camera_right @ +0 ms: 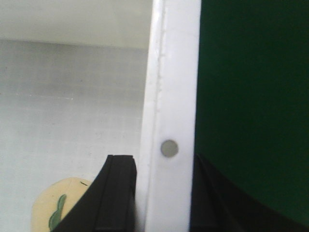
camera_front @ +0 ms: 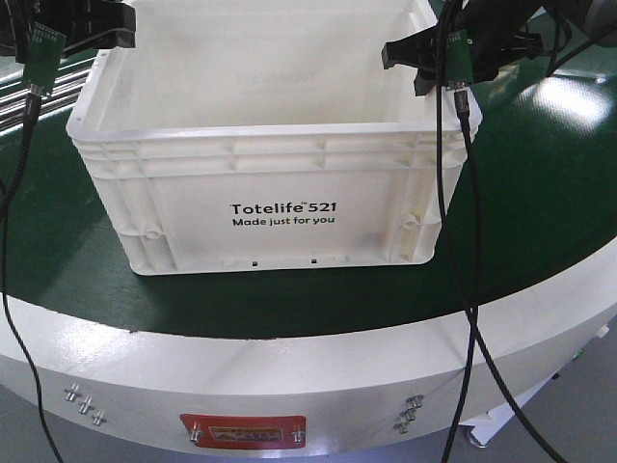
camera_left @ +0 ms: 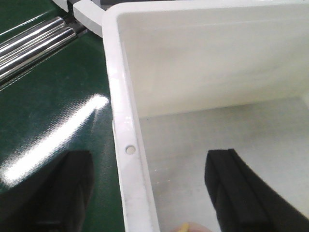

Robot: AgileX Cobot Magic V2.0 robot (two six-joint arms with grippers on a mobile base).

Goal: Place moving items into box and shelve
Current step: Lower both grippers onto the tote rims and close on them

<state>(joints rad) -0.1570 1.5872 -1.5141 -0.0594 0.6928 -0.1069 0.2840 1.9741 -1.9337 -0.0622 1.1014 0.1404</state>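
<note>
Right claw (camera_right: 164, 162) looks clamped across the box (camera_front: 280, 183) rim while left claw (camera_left: 149, 159) straddles the opposite rim, fingers (camera_left: 231, 188) apart, likely readying a two-armed lift off the worktop (camera_front: 540, 193); the yellow item (camera_right: 50, 212) lies inside.

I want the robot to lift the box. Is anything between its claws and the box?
Nothing visible is in the way. The left gripper and the right gripper each straddle a side wall of the box, with one finger inside and one outside. The yellow bun lies inside the box beside the right gripper's inner finger, not between finger and wall.
</note>
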